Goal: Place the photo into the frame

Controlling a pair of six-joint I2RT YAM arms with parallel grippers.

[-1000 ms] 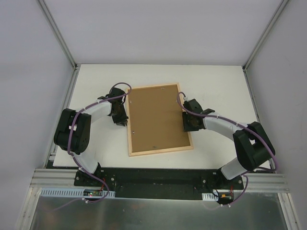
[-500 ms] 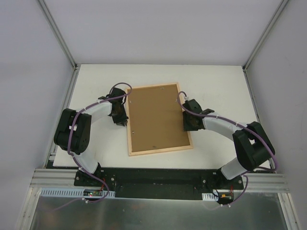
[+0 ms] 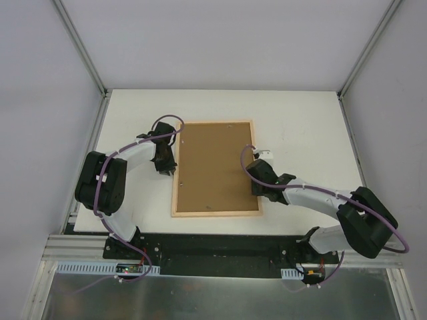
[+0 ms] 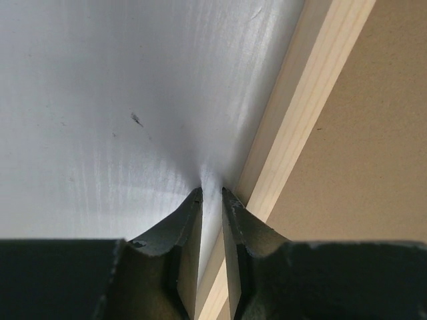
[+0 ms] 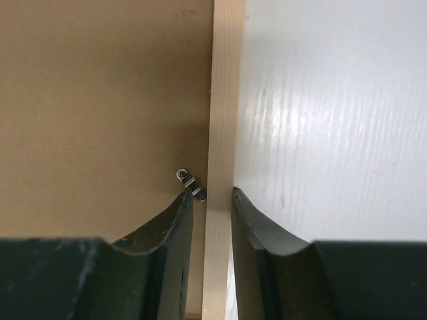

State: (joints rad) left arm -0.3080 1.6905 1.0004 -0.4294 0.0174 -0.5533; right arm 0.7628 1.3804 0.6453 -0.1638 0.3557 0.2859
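Since a second ago the frame [image 3: 216, 213] has swung square on the table [image 3: 300, 133] and my right arm has slid nearer along its right rail. I can't make out the photo, only the brown backing board [image 3: 215, 167] inside. The right gripper [image 5: 212, 193] straddles that rail beside a metal clip [image 5: 192, 183], pinching or not I can't tell; the left gripper [image 4: 211, 191] is nearly closed, empty, just beside the left rail.

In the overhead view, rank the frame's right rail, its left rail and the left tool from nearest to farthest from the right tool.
1. The right rail: the right tool straddles its lower half.
2. The left rail: across the board, on the frame's opposite side.
3. The left tool: just outside the left rail.
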